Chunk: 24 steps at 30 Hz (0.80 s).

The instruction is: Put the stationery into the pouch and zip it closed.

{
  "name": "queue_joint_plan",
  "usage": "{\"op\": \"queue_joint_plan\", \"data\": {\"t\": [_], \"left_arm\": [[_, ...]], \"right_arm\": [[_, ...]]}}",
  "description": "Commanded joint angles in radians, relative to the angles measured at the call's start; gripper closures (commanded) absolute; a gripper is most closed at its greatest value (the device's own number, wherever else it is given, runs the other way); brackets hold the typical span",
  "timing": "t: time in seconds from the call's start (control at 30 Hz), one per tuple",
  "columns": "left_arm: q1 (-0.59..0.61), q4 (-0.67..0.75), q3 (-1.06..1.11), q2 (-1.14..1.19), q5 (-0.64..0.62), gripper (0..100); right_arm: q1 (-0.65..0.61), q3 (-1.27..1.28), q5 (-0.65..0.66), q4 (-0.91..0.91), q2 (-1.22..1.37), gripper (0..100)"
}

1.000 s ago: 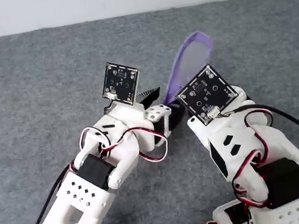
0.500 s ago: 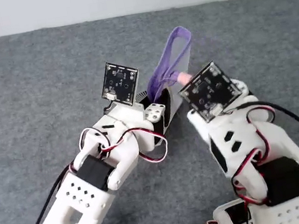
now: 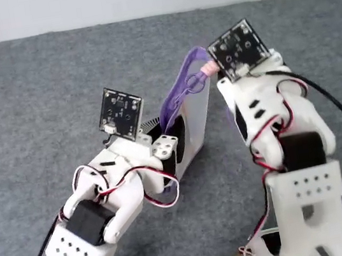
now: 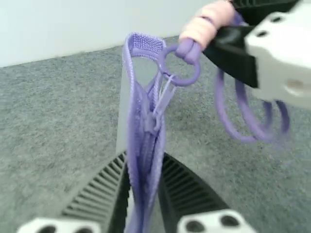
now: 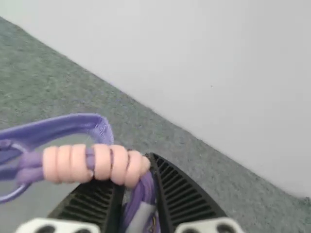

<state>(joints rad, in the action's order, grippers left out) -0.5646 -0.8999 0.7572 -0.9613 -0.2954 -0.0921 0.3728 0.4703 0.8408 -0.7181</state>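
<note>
Surface: grey felt tabletop (image 3: 36,90) under a white wall, and we're right in the zipping stage.
Pouch (image 3: 194,121): translucent, lifted on edge between both arms, with its purple zipper tape (image 4: 141,97) uppermost.
Left gripper (image 4: 144,167): clamped on the zipper edge at its own end of the pouch.
Right gripper (image 5: 136,187): pinched on the purple cord just behind the pink beaded pull (image 5: 95,164), which ties to the slider's ring (image 4: 183,83).
Slider (image 4: 151,121): part-way along the tape, we judge.
Stationery: we cannot tell what's inside.
Risk: if we pull off-line the slider may jam. If the tape slips from the left jaws, the pouch swings free.
</note>
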Motion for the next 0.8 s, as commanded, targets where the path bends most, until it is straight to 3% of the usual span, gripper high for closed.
{"op": "queue_joint_plan", "data": {"t": [0.0, 0.37, 0.77], "left_arm": [[-0.002, -0.054, -0.007, -0.064, -0.014, 99], [0.0, -0.149, -0.005, -0.175, -0.014, 99], [0.0, -0.272, -0.005, -0.338, -0.014, 99]], "right_arm": [[0.079, -0.006, 0.005, -0.074, 0.047, 99.1], [0.114, -0.006, 0.006, -0.122, 0.133, 99.1], [0.24, -0.006, 0.005, -0.237, 0.321, 99.1]]}}
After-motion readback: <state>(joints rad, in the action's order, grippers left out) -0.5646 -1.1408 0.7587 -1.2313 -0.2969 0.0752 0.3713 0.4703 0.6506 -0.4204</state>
